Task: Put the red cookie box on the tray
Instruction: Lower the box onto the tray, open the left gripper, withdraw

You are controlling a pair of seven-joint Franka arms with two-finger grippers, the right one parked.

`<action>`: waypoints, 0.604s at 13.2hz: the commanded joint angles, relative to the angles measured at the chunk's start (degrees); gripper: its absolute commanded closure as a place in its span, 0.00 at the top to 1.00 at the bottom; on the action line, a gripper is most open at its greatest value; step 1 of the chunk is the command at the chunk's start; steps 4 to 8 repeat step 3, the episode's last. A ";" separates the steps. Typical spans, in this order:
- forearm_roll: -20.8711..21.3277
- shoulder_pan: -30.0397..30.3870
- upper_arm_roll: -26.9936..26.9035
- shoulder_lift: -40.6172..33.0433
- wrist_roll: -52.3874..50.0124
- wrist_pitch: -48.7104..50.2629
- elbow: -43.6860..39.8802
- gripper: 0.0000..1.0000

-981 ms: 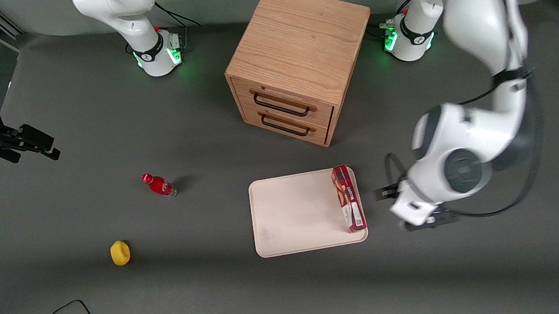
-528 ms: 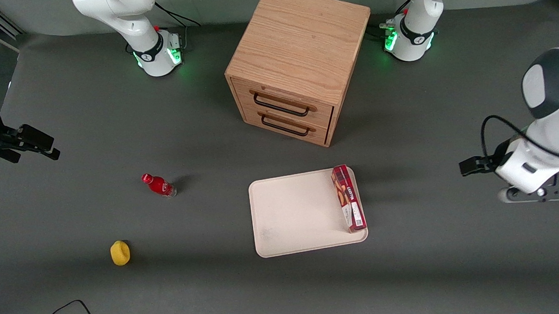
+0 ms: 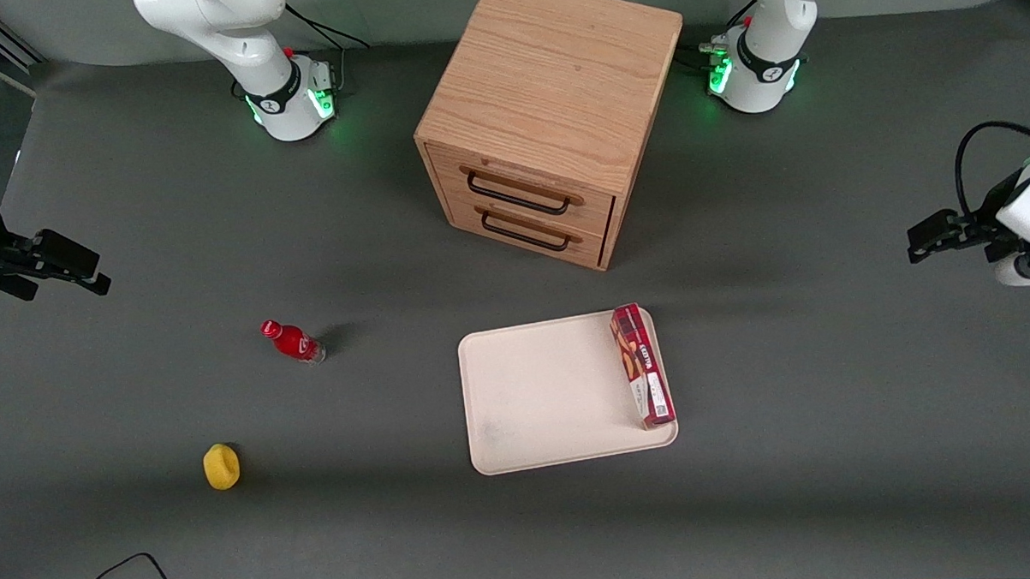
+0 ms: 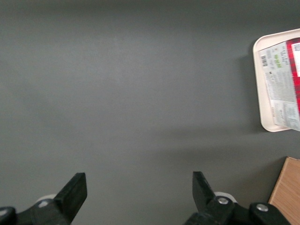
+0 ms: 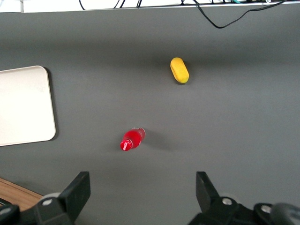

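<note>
The red cookie box [image 3: 643, 366] lies flat on the cream tray [image 3: 544, 391], along the tray edge nearest the working arm's end of the table. In the left wrist view the red cookie box [image 4: 286, 84] shows its white labels, lying inside the tray's rim [image 4: 258, 75]. My gripper [image 3: 925, 243] hangs over bare table well away from the tray, toward the working arm's end. It is open [image 4: 139, 187] with nothing between its fingers.
A wooden two-drawer cabinet [image 3: 552, 117] stands farther from the front camera than the tray; its corner [image 4: 286, 192] shows in the left wrist view. A small red bottle [image 3: 292, 341] and a yellow object [image 3: 221, 466] sit toward the parked arm's end.
My gripper has drawn away from the tray toward the working arm's end of the table and farther from the front camera. The cookie box stays put on the tray.
</note>
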State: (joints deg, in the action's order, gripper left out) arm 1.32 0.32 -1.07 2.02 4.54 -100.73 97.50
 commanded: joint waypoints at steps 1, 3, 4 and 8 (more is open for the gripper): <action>-0.79 -0.59 0.19 2.80 0.91 1.84 -3.88 1.00; -1.14 -1.02 0.28 2.90 0.82 2.37 -4.51 1.00; -1.14 -1.02 0.28 2.90 0.82 2.37 -4.51 1.00; -1.14 -1.02 0.28 2.90 0.82 2.37 -4.51 1.00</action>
